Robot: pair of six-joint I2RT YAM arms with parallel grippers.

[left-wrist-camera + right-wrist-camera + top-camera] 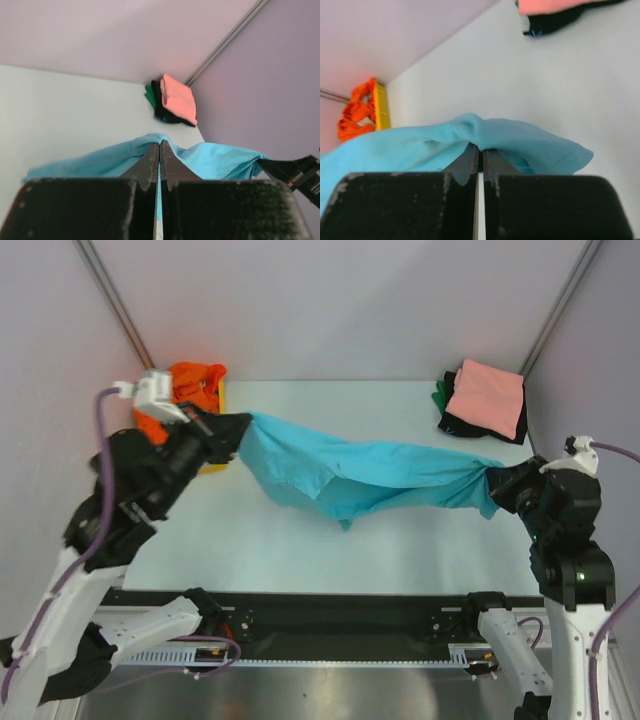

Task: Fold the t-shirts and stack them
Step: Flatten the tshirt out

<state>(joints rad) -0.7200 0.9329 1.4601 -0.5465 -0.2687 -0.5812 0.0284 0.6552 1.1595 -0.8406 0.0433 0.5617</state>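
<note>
Near opposite side edges, left gripper [234, 433] and right gripper [496, 486] clamp the soft turquoise cloth t-shirt [360, 475] (middle sagging); overpulling risks slippage.

green t-shirt [440, 393], black t-shirt [482, 430] — mostly under salmon t-shirt [488, 395], yellow tray [221, 398] half behind left arm [150, 475]

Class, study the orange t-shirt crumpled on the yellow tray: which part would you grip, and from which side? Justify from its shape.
Probably a raised fold on top of the orange t-shirt, coming straight down from above. It sits in a crumpled heap against the yellow tray's wall, showing no flat edge; its bunched ridges offer something to pinch.
</note>
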